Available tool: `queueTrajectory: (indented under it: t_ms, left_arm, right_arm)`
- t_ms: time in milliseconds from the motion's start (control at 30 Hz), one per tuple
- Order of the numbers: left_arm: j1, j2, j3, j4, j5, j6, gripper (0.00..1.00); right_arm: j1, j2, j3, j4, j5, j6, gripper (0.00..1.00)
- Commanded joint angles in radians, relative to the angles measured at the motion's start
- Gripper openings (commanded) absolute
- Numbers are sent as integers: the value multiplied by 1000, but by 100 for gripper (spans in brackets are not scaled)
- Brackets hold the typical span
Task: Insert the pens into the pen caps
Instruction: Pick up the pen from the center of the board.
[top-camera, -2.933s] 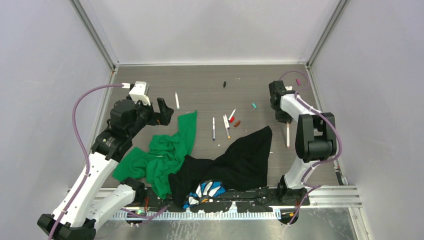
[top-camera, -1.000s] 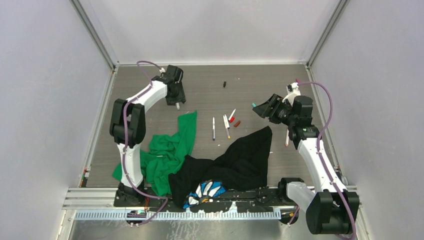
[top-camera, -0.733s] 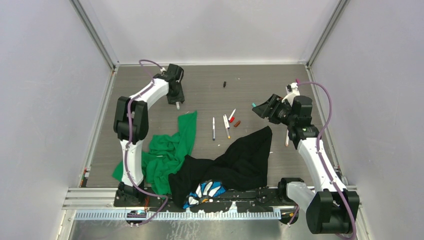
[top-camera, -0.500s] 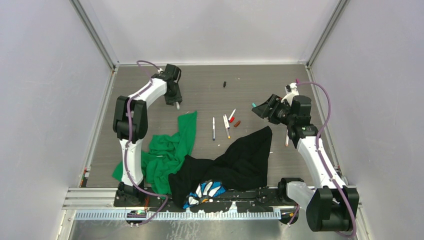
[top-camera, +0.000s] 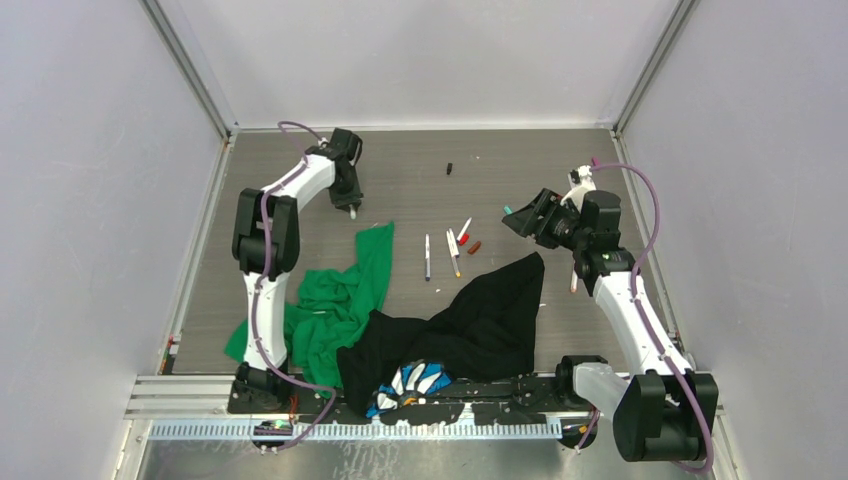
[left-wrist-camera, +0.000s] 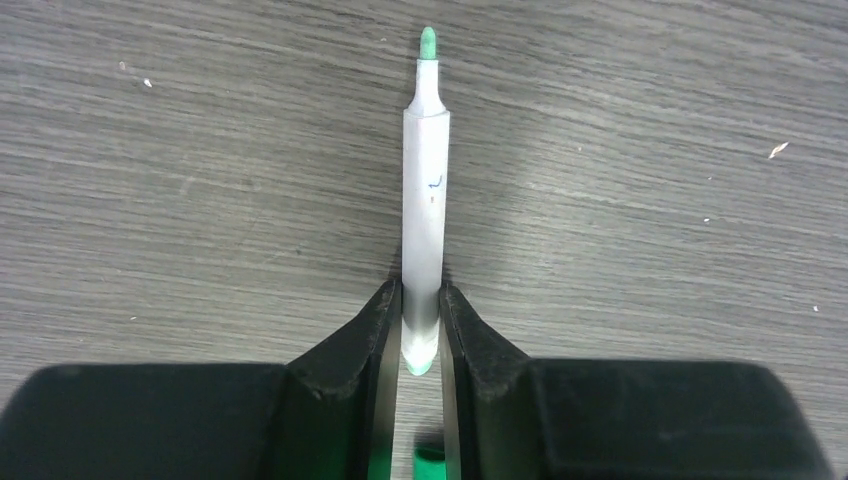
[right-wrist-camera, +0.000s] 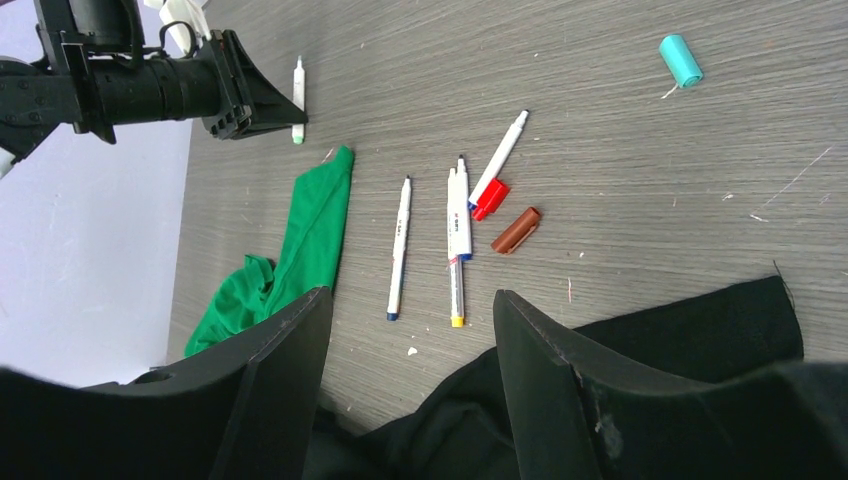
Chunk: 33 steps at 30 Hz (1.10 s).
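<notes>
Flagging risks on the left side first: left gripper (left-wrist-camera: 421, 296) has its jaws drawn nearly together around the tail end of the green-tipped pen (left-wrist-camera: 425, 200), and the pads look to touch the barrel on both sides. The pen lies flat on the table (left-wrist-camera: 650, 150), far-left area, tip pointing away from the wrist. The hold is right at the rear end, so most of the barrel sticks out unsupported. I'd expect it to swing or droop on lift, and a thin round barrel can squirt out if the squeeze is off-centre. Fingertips sit at table level, so scraping is possible. Right gripper (right-wrist-camera: 410, 296) hovers wide open with nothing in it, teal cap (right-wrist-camera: 681, 60) near it; red cap (right-wrist-camera: 490, 198) and brown cap (right-wrist-camera: 516, 230) lie by the other pens (right-wrist-camera: 459, 215). A tilted tip would miss so small a cap or knock it rolling.
</notes>
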Motion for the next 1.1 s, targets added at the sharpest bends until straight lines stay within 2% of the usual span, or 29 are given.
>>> queueTrajectory:
  t_ms: [0, 133, 267, 367, 467, 600, 700, 767, 867, 1067]
  left_arm:
    - [2, 3, 15, -24, 8, 17, 16]
    - [1, -28, -4, -30, 18, 16, 1]
    - [0, -128, -59, -30, 93, 9, 0]
    - [-16, -306, -170, 20, 180, 9, 0]
    - [-76, -516, -329, 135, 275, 86, 0]
    - [-204, -764, -536, 305, 400, 191, 0]
    - [-258, -889, -613, 346, 510, 203, 0]
    - [-281, -998, -681, 407, 583, 194, 0]
    - [-327, -1107, -783, 476, 645, 181, 0]
    - [-400, -1182, -814, 451, 694, 196, 0]
  right_arm:
    - [6, -3, 5, 47, -7, 10, 66]
    - [9, -2, 7, 47, -17, 7, 66]
    - [22, -1, 5, 54, -53, 10, 66]
    - [69, -1, 7, 79, -83, 21, 67]
    - [153, 10, 11, 142, -111, 56, 72]
    - [275, 36, -32, 440, -205, 217, 76]
    - [342, 68, -61, 691, -226, 376, 78]
    - [379, 81, -58, 790, -218, 419, 79]
    - [425, 74, -34, 805, -184, 404, 81]
    - [476, 36, 8, 706, -108, 312, 84]
